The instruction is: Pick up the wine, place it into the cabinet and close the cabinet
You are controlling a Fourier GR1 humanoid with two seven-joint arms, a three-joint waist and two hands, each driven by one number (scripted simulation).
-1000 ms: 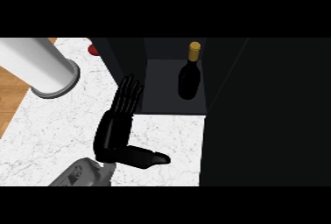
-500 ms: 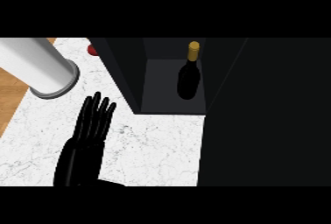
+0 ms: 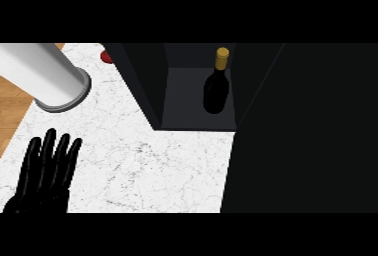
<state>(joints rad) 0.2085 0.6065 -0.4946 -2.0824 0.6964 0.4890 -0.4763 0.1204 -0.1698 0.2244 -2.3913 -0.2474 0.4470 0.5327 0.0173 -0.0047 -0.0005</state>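
Note:
A dark wine bottle (image 3: 216,90) with a gold cap stands inside the open black cabinet (image 3: 199,112), on its grey floor, toward the front. My left hand (image 3: 46,172) shows at the lower left over the white marble counter, fingers straight and pointing up, holding nothing and well clear of the cabinet. The cabinet's dark door (image 3: 303,130) fills the right side of the view. My right hand does not show.
A large white and grey cylinder (image 3: 44,80) lies across the counter's upper left. A small red object (image 3: 106,56) peeks out behind the cabinet's left wall. A wooden floor strip (image 3: 15,107) borders the counter's left edge. Bare marble (image 3: 148,165) lies in front of the cabinet.
My left hand has drawn back from the cabinet's left wall, moving down and to the left across the counter, with its fingers staying straight. The bottle has not moved.

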